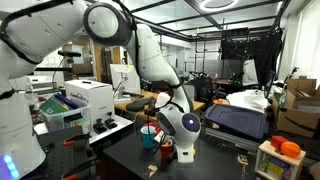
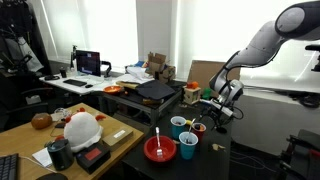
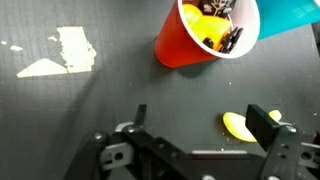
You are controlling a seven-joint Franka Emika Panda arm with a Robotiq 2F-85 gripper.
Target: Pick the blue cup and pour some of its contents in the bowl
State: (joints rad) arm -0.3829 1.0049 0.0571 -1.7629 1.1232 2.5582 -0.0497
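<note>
hovering end effector [image 3: 201,116], jaws spread, near red cup [image 3: 188,42].

Daylight floods through the windows [image 2: 150,30] at twelve o'clock in an exterior view and bleaches them to flat white, so the table [image 2: 207,166] at five o'clock looks dim by contrast. In an exterior view a ceiling lamp [image 1: 215,5] glares at one o'clock, and the robot arm [image 1: 60,40], close to the lens, is soft. The wrist view is evenly lit with weak shadows. Its jaws at six o'clock are blurred. All pictures are coarse.
</note>
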